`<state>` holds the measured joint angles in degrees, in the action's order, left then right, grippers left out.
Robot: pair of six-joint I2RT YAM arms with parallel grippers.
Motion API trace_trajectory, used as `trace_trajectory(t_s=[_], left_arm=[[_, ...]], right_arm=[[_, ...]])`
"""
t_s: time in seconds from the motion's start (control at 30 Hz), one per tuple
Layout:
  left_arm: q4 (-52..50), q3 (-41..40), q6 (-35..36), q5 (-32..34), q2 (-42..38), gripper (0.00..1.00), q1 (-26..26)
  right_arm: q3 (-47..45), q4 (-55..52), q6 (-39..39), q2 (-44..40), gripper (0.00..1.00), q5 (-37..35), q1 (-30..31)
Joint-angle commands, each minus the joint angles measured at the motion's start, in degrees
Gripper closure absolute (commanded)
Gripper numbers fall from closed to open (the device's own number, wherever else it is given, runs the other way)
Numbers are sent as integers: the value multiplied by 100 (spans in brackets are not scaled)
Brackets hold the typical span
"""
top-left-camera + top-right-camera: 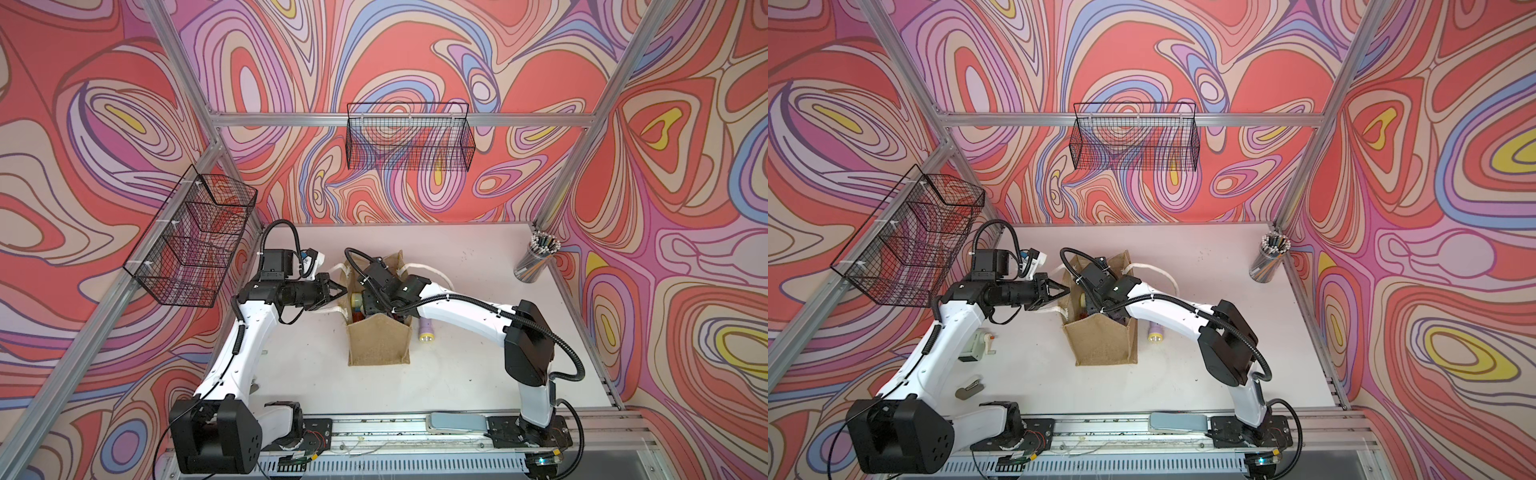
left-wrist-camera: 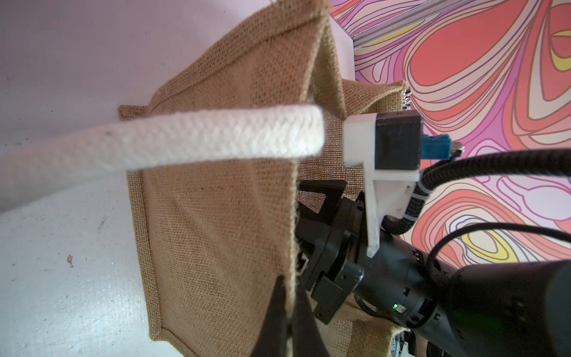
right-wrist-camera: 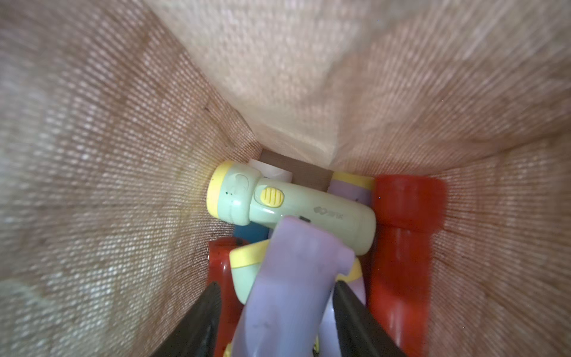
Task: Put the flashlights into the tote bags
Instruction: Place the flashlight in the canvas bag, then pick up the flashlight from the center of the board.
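1. White bench [image 1: 457, 374]: it is carrying every item below, and its near edge is running along the arm bases.
2. Boxy tan jute tote bag [image 1: 378, 340]: it is standing upright at the bench's middle with its mouth gaping upward. One white rope handle [image 2: 185, 139] is arching off its left wall.
3. Loose lilac plastic flashlight [image 1: 426, 331]: it is lying on the bench just beside the bag's right wall, lens toward the near edge, and is not yet bagged.
4. Left gripper [image 2: 285, 324]: its fingers are pressing together on the bag's left rim, pinching the jute and holding the mouth wide.
5. Right gripper [image 3: 276, 284]: it is reaching down inside the bag. Its jaws are standing spread either side of a second lilac flashlight [image 3: 296, 253], with a gap showing at one finger, so it is judged to be releasing.
6. Bag contents: a pale green flashlight with a yellow head [image 3: 309, 210] and a red flashlight [image 3: 401, 216] are lying among others beneath.
7. Handling note, as judgement:
   - The left pinch should be staying steady.
   - The right jaws should be opening fully.
   - The lift should be going straight up, clear of the jute walls, so nothing is dragged out.
8. Far right corner: a clear cup of pencils [image 1: 536, 259] is standing there.
9. Walls: black wire baskets [image 1: 409, 137] are hanging beyond the bench and are not in use.
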<state>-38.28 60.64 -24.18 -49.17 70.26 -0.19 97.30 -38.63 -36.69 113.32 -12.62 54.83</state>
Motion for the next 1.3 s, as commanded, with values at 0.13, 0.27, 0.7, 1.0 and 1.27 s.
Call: trace_trajectory(t_s=[0.13, 0.27, 0.7, 1.0, 1.27], left_arm=[[44, 55, 120, 121, -91, 97, -16], [5, 66, 136, 171, -78, 97, -17], [3, 93, 123, 223, -83, 97, -16], [55, 75, 62, 226, -33, 97, -16], [76, 58, 28, 214, -34, 97, -16]], right_arm=[[507, -359, 409, -459, 34, -206, -21], [266, -220, 543, -1138, 31, -663, -50], [-1902, -535, -387, -4354, 24, -2209, -962], [-3487, -1009, -1130, -5258, 22, -1854, -1827], [-4523, -221, -1106, -4721, 19, -449, -2441]])
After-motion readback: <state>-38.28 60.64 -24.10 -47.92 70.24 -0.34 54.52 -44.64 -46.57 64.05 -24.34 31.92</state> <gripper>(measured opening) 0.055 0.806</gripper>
